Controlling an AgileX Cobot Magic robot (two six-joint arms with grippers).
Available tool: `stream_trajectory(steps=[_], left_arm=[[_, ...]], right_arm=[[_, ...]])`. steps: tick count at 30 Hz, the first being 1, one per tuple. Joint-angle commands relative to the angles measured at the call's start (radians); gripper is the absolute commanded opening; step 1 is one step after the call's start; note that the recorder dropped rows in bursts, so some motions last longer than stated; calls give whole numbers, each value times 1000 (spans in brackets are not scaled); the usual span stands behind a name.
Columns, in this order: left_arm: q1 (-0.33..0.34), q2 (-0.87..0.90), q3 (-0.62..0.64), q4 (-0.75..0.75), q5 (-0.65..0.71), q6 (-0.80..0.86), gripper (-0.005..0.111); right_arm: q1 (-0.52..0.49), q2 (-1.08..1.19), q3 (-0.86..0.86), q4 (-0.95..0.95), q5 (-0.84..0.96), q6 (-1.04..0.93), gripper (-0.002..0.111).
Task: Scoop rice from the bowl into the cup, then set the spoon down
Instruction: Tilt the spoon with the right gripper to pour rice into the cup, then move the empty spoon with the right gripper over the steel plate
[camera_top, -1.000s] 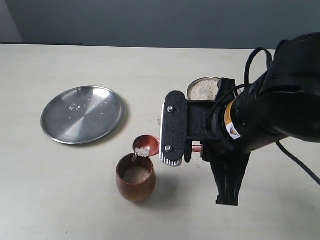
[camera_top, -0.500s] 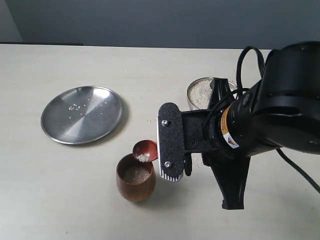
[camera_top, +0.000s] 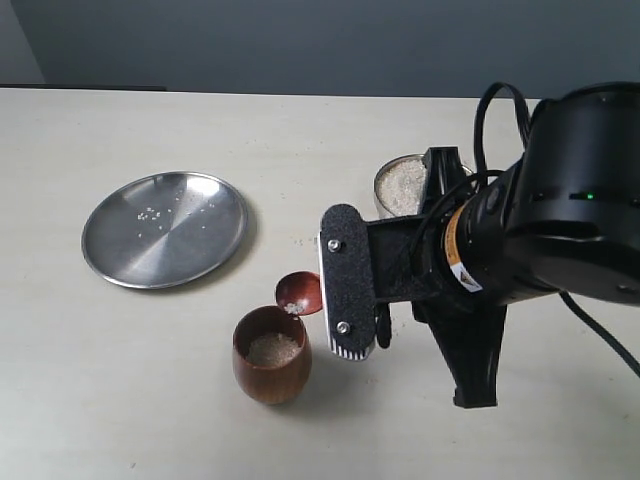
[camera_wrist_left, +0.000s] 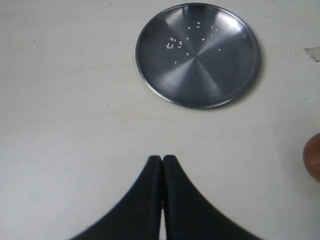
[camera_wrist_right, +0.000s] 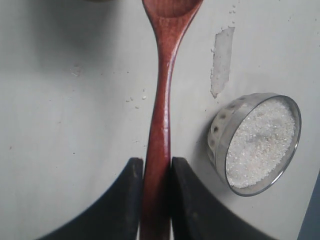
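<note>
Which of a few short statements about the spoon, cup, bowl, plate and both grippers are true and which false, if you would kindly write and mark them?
1. The right gripper is shut on the wooden spoon. True.
2. The wooden cup is empty. False: it holds rice.
3. The metal bowl holds a heap of rice. True.
4. The left gripper stands wide open. False: its jaws are closed together on nothing.
5. The steel plate is clean. False: loose grains lie on it.
</note>
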Motion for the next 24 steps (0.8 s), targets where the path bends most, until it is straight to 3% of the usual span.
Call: stream_trajectory(steps=[1,24], left_arm=[[4,0,-6,1,-5,0,0],[4,0,-6,1,-5,0,0]], right_arm=[[3,5,-7,-16,0,-2,-1],[3,5,-7,24,0,-2,-1]])
